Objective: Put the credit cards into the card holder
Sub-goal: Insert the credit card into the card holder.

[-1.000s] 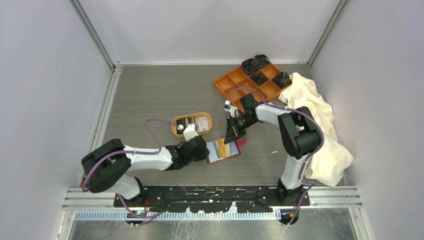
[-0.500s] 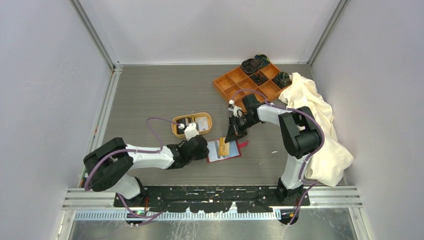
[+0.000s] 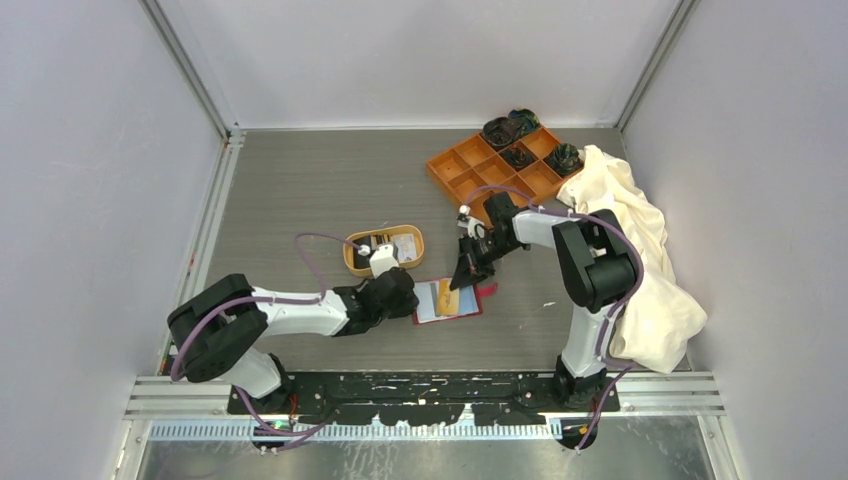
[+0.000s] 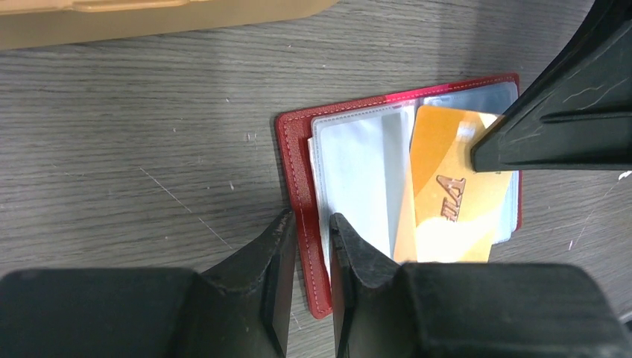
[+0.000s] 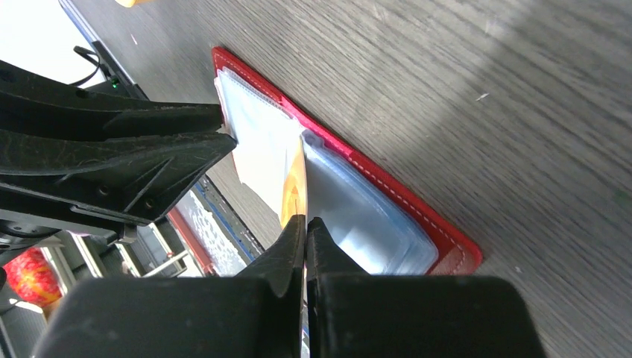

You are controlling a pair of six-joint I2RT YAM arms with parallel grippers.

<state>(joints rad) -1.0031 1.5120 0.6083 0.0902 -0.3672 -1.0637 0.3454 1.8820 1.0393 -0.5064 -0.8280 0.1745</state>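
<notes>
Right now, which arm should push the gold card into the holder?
Right. The right hand pinches the gold card, angled into the clear sleeves of the open card holder; the left hand clamps its red edge, steadying it.

The dish [image 4: 149,16] gets chopped off by the left wrist view's top edge, the gold card [image 5: 294,183] partly vanishes inside the right gripper [image 5: 305,221], and from above the dish's contents are too tiny.

The card holder [image 4: 296,149] looks like red leather with pale stitching, and its clear plastic sleeves [image 4: 358,171] shine. The gold credit card [image 4: 447,209] is glossy embossed plastic. The grey table [image 4: 134,164] shows matt wood grain. The left gripper [image 4: 311,224] and right gripper [image 5: 305,221] are scuffed matt black plastic. At three o'clock, a cream cloth [image 3: 640,250] lies creased.
</notes>
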